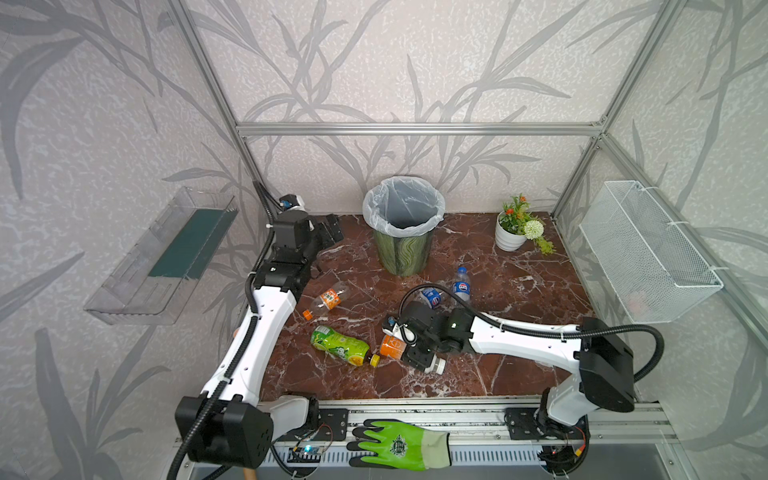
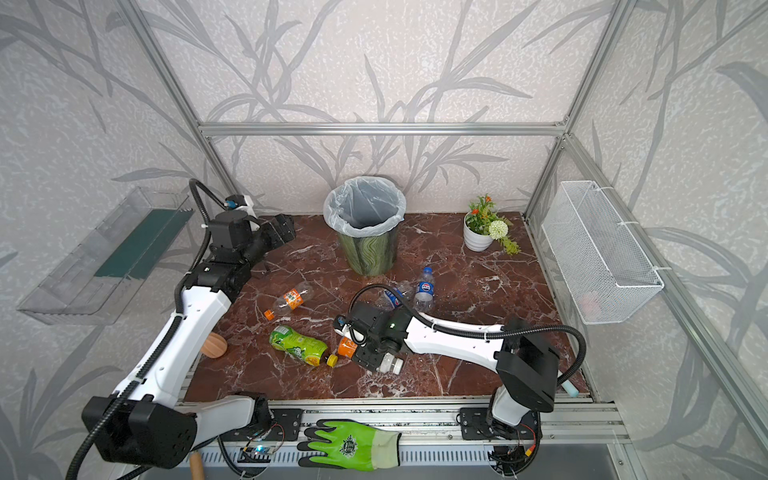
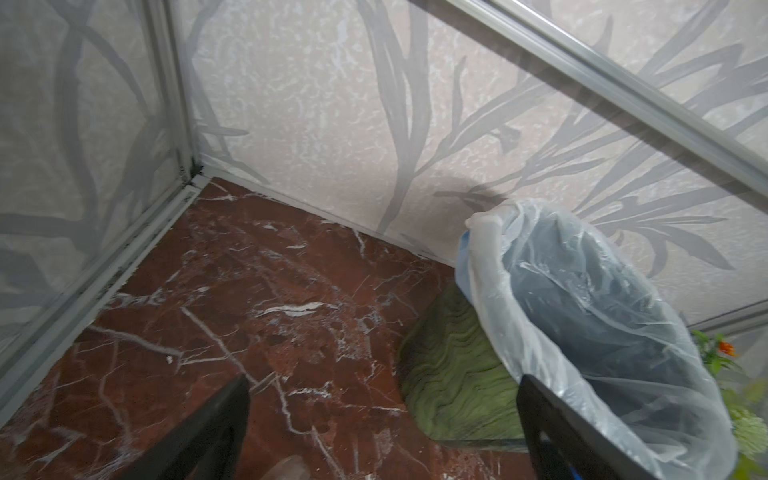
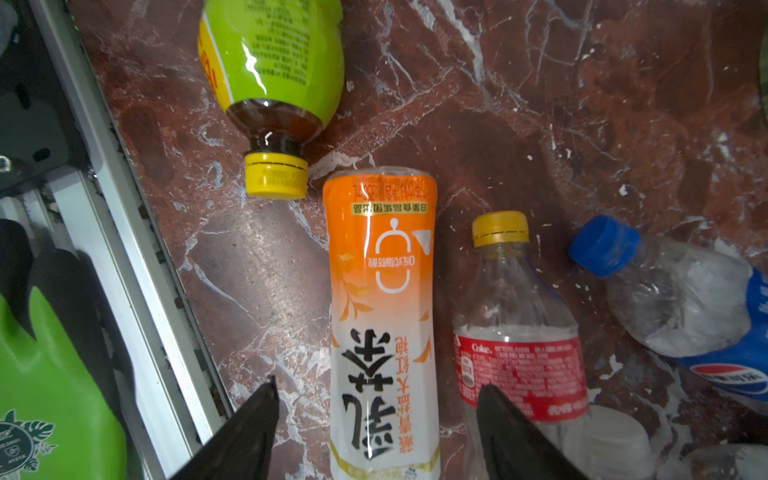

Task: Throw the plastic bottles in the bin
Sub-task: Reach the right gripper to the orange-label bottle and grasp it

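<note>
Right wrist view shows you the right fingers (image 4: 245,436) spread open, one on each side of the orange-and-white bottle (image 4: 382,311). You can see a small gap on both sides, so they are not squeezing it. This bottle lies flat on the red counter (image 4: 540,124). The green bottle (image 4: 270,62) lies just beside its far end, with its yellow cap close to it. A clear red-label bottle (image 4: 519,332) lies just beside it on the other side. A crushed blue-label bottle (image 4: 685,303) comes next after that.

In both top views you see the bin (image 1: 401,253) standing at the back of the counter, in the middle. It has a thin white bag over its rim. It is well apart from the right fingers. An orange-label bottle (image 1: 328,300) lies between the left arm and the bin. A bottle (image 1: 461,284) with a blue cap lies in front of the bin, a bit to the right.

The left wrist view shows you the left fingers (image 3: 208,440) wide open with nothing in them. They are up just beside the bin.
</note>
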Robot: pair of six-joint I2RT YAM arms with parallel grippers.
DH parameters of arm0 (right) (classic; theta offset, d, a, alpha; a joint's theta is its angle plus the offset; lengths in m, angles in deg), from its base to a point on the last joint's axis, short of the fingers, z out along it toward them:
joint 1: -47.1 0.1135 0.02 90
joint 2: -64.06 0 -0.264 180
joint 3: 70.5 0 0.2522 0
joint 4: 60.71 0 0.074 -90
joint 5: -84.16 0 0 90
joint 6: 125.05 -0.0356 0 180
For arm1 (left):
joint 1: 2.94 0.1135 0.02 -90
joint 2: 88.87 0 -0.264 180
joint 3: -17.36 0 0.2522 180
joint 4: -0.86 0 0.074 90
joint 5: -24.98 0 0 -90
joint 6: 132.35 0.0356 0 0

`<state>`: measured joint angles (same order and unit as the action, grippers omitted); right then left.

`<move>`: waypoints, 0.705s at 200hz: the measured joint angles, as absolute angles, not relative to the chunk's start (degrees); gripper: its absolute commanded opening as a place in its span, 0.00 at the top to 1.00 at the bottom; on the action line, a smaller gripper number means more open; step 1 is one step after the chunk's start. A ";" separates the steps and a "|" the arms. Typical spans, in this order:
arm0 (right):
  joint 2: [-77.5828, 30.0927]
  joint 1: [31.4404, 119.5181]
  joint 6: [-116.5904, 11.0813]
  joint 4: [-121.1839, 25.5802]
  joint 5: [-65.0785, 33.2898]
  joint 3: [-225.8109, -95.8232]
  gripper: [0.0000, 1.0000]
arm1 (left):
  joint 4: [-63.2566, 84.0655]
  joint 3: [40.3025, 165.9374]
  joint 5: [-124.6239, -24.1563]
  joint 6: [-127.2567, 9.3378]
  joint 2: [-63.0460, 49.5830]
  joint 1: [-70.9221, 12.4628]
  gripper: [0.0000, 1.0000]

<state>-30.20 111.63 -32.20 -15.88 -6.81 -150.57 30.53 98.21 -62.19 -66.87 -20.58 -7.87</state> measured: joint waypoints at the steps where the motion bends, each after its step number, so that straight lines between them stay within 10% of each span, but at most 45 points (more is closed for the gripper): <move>1: -30.46 111.65 -32.18 -15.66 -6.73 -150.83 0.24 | 30.63 97.99 -61.88 -66.84 -20.87 -7.87 0.01; 141: -46.31 112.79 -29.23 -6.29 -4.54 -159.86 0.32 | 31.88 91.83 -54.56 -65.44 -29.43 -6.14 0.01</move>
